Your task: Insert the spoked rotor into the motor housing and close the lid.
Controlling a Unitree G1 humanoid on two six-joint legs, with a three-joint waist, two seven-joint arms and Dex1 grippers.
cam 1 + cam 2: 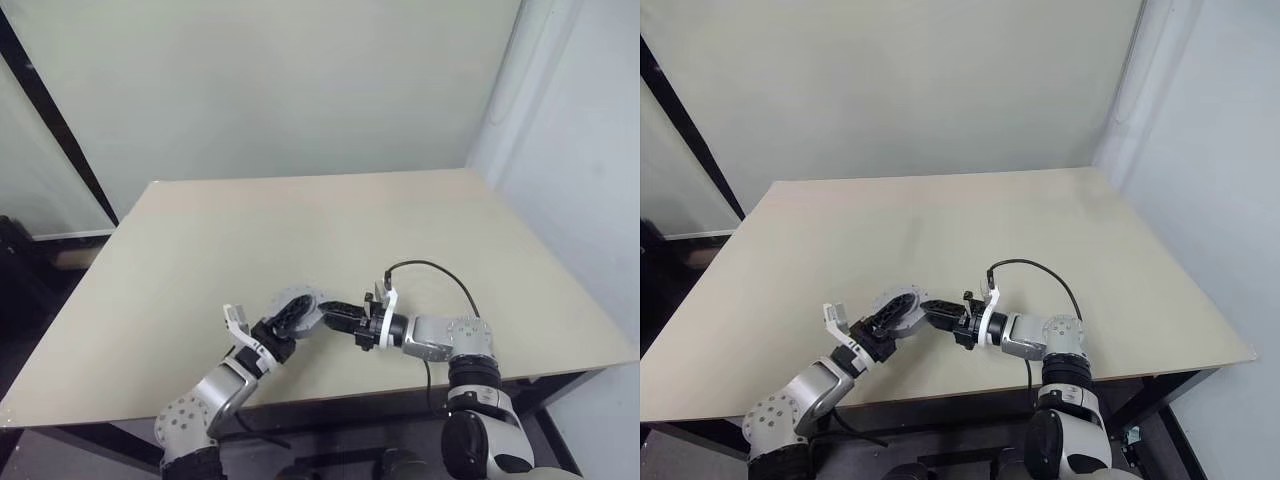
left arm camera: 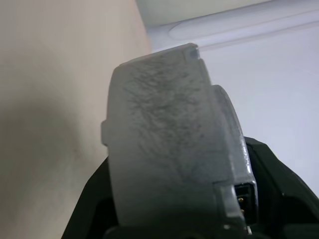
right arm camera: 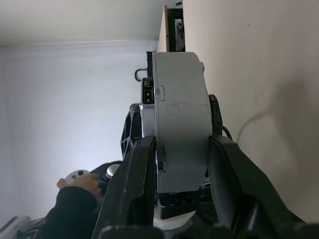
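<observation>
A thick grey round unit, the motor housing [image 1: 297, 300] with the lid closed against it, hangs just above the table's front edge. Seen edge-on in the wrist views, the housing [image 3: 182, 124] has a seam between a wide part and a thin part [image 2: 227, 149]. My right gripper [image 1: 330, 315] reaches in from the right and is shut on it, one black finger [image 3: 139, 189] on each flat side. From the left, my left gripper [image 1: 288, 320] clasps the same unit. The spoked rotor and the copper windings are hidden.
The beige table [image 1: 300, 220] stretches wide and bare beyond the grippers. A black cable [image 1: 440, 270] loops off my right wrist. A person's hand [image 3: 75, 181] holding a controller shows in the right wrist view. A white wall stands on the right.
</observation>
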